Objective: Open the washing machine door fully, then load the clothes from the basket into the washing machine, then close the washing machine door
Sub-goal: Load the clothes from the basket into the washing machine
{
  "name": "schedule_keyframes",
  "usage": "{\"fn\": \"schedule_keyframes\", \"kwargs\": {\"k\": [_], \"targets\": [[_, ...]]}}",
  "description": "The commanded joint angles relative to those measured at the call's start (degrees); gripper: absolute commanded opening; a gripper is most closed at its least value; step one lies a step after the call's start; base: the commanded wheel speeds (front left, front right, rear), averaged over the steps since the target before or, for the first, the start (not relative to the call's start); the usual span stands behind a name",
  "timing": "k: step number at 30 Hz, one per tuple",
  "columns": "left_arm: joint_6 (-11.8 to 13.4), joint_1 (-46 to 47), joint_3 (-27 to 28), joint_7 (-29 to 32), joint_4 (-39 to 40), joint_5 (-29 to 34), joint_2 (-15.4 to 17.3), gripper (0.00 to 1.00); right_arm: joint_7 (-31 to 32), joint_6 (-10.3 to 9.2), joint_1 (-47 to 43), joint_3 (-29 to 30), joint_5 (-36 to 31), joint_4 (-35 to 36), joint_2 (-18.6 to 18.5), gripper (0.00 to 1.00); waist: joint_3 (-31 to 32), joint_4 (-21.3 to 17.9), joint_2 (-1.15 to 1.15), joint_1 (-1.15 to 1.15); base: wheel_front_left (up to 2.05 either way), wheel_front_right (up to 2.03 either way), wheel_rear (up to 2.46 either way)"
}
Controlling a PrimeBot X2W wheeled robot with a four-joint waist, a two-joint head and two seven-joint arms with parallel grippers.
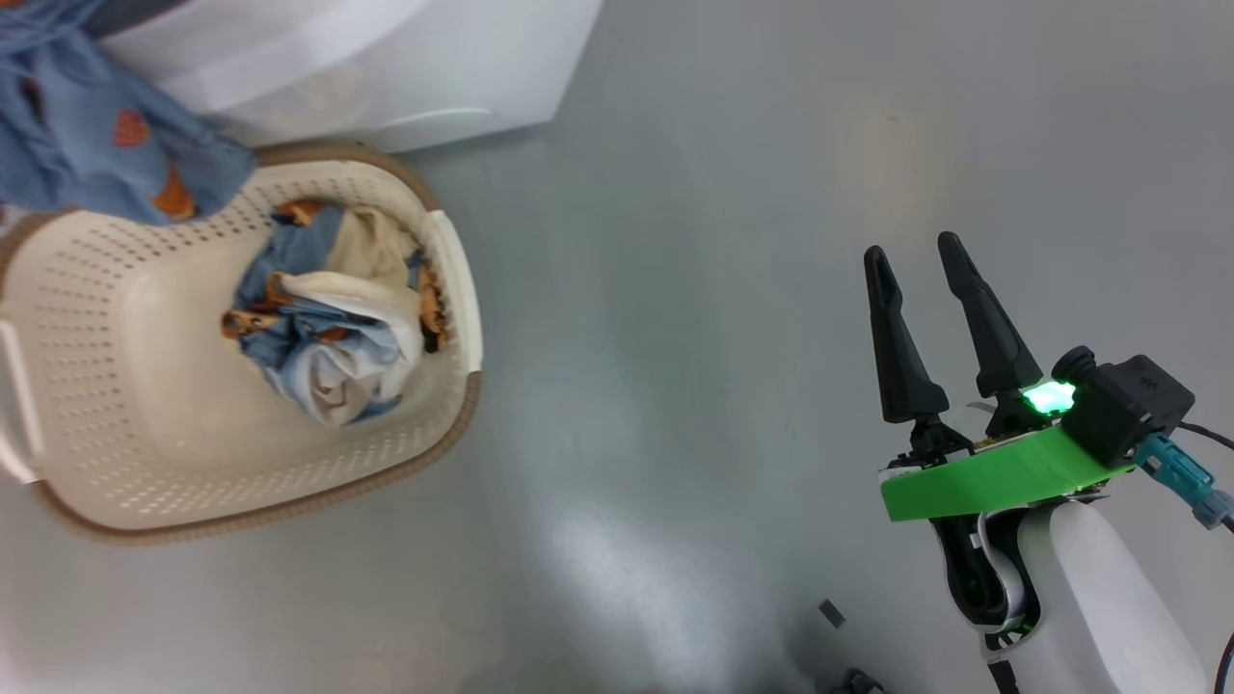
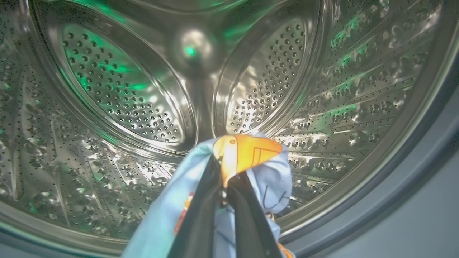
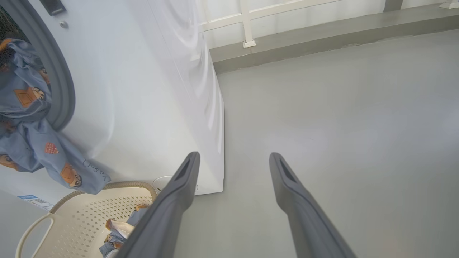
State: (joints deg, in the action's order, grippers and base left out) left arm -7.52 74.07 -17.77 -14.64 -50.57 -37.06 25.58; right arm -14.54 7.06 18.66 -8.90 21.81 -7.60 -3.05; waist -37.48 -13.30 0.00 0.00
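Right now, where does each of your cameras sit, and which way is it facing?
Head view: on the head, facing down at the floor, the basket of clothes and a blue garment; the open right claw shows.
Left wrist view: on the left wrist, facing into the steel drum; the left claw, shut on the blue garment, shows.
Right wrist view: on the right wrist, facing along the floor past the washing machine; the right claw's fingers show.
Head and right wrist views share the basket and that garment.
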Motion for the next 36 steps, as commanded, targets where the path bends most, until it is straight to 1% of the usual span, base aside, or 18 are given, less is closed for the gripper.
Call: {"fn": "schedule_keyframes", "kwargs": {"k": [1, 3, 5, 7, 9, 11, 14, 15, 16, 22, 25, 30, 36], "targets": [[0.0, 1.7, 0.6, -0.4, 1.2, 0.8, 3.1, 0.00, -0.5, 0.43, -1.6, -0.9, 0.8, 1.7, 0.2, 1.00, -2.7, -2.5, 0.00, 0.00, 0.00, 0.00, 0.00], [0.0, 2.7, 1.1, -0.4, 1.9, 1.6, 3.1, 0.00, -0.5, 0.43, -1.9, -0.9, 0.9, 1.9, 0.2, 1.00, -2.9, -2.7, 0.00, 0.00, 0.00, 0.00, 0.00], [0.0, 3.8, 2.8, -0.4, 3.2, 2.5, 3.1, 0.00, -0.5, 0.43, -1.9, -1.1, 1.0, 2.1, 0.2, 1.00, -3.2, -3.0, 0.00, 0.00, 0.00, 0.00, 0.00], [0.1, 5.0, 5.3, -0.4, 5.5, 4.0, 2.9, 0.00, -0.5, 0.43, -1.8, -1.3, 1.1, 2.4, 0.2, 1.00, -3.7, -3.0, 0.00, 0.00, 0.00, 0.00, 0.00], [0.5, 5.6, 8.8, -0.4, 9.5, 6.5, 2.4, 0.00, -0.5, 0.43, -1.7, -1.5, 1.3, 2.6, 0.2, 1.00, -4.2, -3.1, 0.00, 0.00, 0.00, 0.00, 0.00], [0.6, 4.7, 12.1, -0.4, 12.4, 8.8, 1.4, 0.00, -0.5, 0.43, -1.5, -1.6, 1.4, 2.6, 0.2, 1.00, -4.4, -3.1, 0.00, 0.00, 0.00, 0.00, 0.00], [0.5, 2.2, 15.1, -0.4, 11.8, 11.1, -0.1, 0.00, -0.5, 0.43, -1.3, -2.1, 1.6, 2.2, 0.2, 1.00, -4.1, -3.1, 0.00, 0.00, 0.00, 0.00, 0.00], [0.5, 1.4, 15.5, -0.4, 10.5, 11.6, -0.6, 0.48, -0.5, 0.43, -1.3, -2.2, 1.6, 2.0, 0.2, 1.00, -3.9, -3.1, 0.00, 0.00, 0.00, 0.00, 0.00], [0.4, 0.8, 15.6, -0.4, 8.1, 11.7, -1.1, 1.00, -0.5, 0.43, -1.3, -2.3, 1.7, 1.8, 0.2, 1.00, -3.6, -3.1, 0.00, 0.00, 0.00, 0.00, 0.00], [0.1, 2.2, 12.5, -0.3, -4.0, 12.5, -2.1, 1.00, -0.5, 0.43, -0.9, -2.6, 1.7, 1.1, 0.2, 1.00, -2.5, -2.4, 0.00, 0.00, 0.00, 0.00, 0.00], [0.1, 3.1, 11.1, -0.3, -7.4, 12.3, -2.6, 1.00, -0.5, 0.43, -0.5, -2.9, 1.7, 0.7, 0.2, 1.00, -1.6, -2.2, 0.00, 0.00, 0.00, 0.00, 0.00], [0.1, 2.1, 9.3, -0.3, -7.4, 11.4, -3.5, 1.00, -0.5, 0.43, 0.1, -3.0, 1.7, 0.1, 0.2, 1.00, 0.2, -1.7, 0.00, 0.00, 0.00, 0.00, 0.00], [0.0, -3.5, 7.6, -0.3, -3.2, 9.8, -4.0, 1.00, -0.5, 0.43, 1.2, -3.1, 1.6, -1.3, 0.2, 1.00, 3.9, -0.5, 0.00, 0.00, 0.00, 0.00, 0.00]]}}
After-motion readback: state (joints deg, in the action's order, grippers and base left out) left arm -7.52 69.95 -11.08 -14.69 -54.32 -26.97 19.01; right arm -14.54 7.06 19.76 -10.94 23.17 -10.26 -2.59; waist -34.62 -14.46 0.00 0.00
